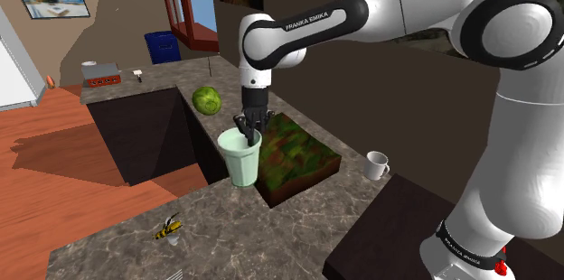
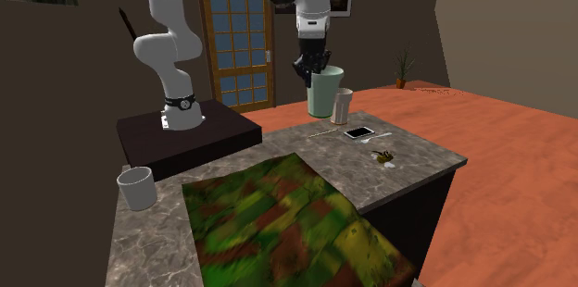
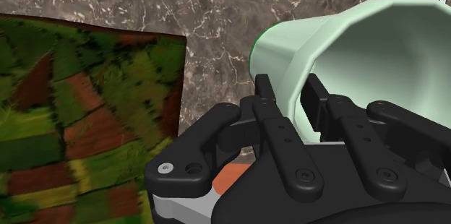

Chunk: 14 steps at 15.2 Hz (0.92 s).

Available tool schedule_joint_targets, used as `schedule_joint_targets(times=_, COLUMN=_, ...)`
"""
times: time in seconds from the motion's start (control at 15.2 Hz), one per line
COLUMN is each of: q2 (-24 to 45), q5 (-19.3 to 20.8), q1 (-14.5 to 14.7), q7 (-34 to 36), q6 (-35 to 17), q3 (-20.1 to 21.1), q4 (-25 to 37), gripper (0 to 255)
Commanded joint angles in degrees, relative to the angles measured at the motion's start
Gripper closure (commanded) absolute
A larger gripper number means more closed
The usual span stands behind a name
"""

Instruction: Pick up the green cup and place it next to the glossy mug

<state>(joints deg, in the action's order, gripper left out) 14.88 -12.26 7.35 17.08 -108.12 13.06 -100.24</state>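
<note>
My claw [image 1: 249,129] is clamped on the rim of the pale green cup [image 1: 242,163], one finger inside the mouth and the other pressed on the outer wall (the wrist view shows the wall pinched between them). The cup hangs directly under my claw, upright. Its mouth faces up toward my wrist, and its long axis runs in line with my fingers. Its base is well clear of the desk [image 1: 117,244]. I judge the grasp made and the carry in hand. Just beside the claw lies a green-and-red patterned block [image 1: 298,156], and the white mug [image 1: 376,165] stands past its far side. The next move calls for keeping the cup raised, crossing the block, and lowering it close beside the mug without bumping it.
</note>
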Motion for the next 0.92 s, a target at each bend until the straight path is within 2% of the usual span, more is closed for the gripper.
schedule_joint_targets(times=0.0, q2=-4.0, q5=-0.9, q1=-1.3, q7=-2.0, q6=-0.5, q3=-0.4, q4=-4.9, gripper=255)
schedule_joint_targets(times=0.46, q2=-16.7, q5=-2.9, q1=-5.1, q7=-9.8, q6=-1.6, q3=-3.2, q4=-20.3, gripper=255)
schedule_joint_targets(times=0.86, q2=-26.4, q5=-2.7, q1=-8.0, q7=-16.4, q6=-0.9, q3=-6.8, q4=-30.7, gripper=255)
